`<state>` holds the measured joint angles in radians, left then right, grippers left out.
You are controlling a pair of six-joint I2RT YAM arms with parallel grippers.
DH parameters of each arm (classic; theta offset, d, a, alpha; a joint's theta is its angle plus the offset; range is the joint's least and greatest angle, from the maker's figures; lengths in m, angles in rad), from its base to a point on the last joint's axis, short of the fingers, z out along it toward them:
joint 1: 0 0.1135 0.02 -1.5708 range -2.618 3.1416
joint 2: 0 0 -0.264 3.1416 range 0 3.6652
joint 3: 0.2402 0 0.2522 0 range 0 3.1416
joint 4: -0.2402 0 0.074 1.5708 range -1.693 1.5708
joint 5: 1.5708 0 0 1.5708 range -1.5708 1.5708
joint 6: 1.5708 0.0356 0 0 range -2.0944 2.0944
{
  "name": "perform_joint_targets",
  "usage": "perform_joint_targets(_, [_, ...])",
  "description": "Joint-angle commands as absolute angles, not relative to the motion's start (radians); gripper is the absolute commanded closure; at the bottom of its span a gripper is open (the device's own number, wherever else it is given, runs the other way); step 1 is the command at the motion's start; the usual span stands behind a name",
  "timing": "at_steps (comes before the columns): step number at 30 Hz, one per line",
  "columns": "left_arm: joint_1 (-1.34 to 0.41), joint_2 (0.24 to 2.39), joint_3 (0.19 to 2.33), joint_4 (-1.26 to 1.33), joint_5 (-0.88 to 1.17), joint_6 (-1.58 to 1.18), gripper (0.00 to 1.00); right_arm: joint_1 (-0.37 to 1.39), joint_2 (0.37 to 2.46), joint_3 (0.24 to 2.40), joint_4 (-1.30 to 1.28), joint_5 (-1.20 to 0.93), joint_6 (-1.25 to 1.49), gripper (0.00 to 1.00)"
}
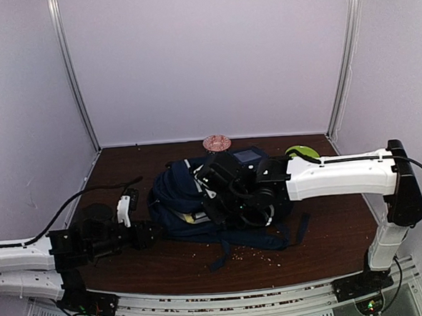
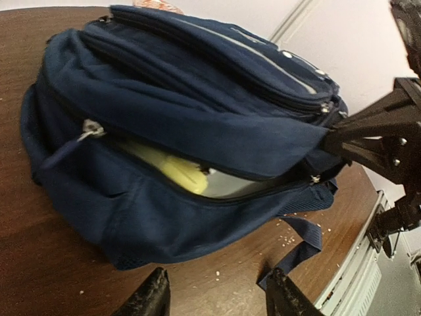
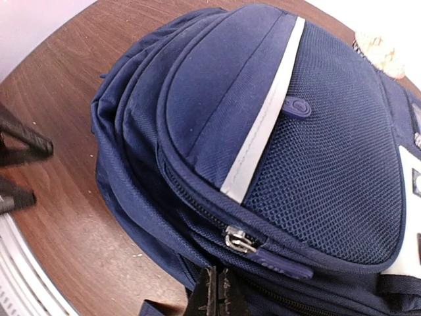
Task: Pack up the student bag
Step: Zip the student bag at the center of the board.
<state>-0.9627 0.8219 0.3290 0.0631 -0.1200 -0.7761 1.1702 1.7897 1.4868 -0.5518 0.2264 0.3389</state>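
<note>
The student bag point(image 1: 174, 196) lies on its side in the middle of the table, navy with a white stripe point(image 3: 263, 131). Its main compartment gapes toward my left gripper, and a yellow object point(image 2: 177, 172) lies on the pale grey lining point(image 2: 230, 185) inside. My left gripper point(image 2: 217, 293) is open and empty, low over the table just short of the bag's point(image 2: 164, 99) underside. My right gripper point(image 3: 218, 293) is shut, its tips pressed against the bag's point(image 3: 197, 99) seam just below a metal zipper slider point(image 3: 240, 240). Nothing shows between its fingers. From the left wrist its tips point(image 2: 329, 139) meet the end of the open flap.
A pink round thing point(image 1: 216, 142) and a green thing point(image 1: 302, 152) lie by the back wall. Pale crumbs point(image 1: 253, 254) are scattered on the brown table in front of the bag. A loose strap point(image 2: 299, 247) trails toward the front edge, near the metal rail point(image 2: 358, 276).
</note>
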Motion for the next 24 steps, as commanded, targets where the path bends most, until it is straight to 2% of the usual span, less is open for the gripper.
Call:
perform_joint_targets(1, [-1.029, 0.945, 0.400, 0.291, -0.123, -0.708, 0.14, 1.133, 1.744, 1.473, -0.462, 0.144, 0.465, 1.00])
perform_joint_targets(11, [-1.161, 1.348, 0.488, 0.748, -0.126, -0.607, 0.16, 1.087, 1.733, 1.457, -0.411, -0.019, 0.568, 1.00])
perform_joint_targets(20, [-1.345, 1.579, 0.587, 0.894, -0.478, -0.299, 0.13, 1.045, 1.724, 1.454, -0.442, -0.094, 0.528, 1.00])
perform_joint_targets(24, [-1.353, 1.615, 0.584, 0.944, -0.527, -0.312, 0.15, 1.036, 1.724, 1.454, -0.445, -0.104, 0.521, 1.00])
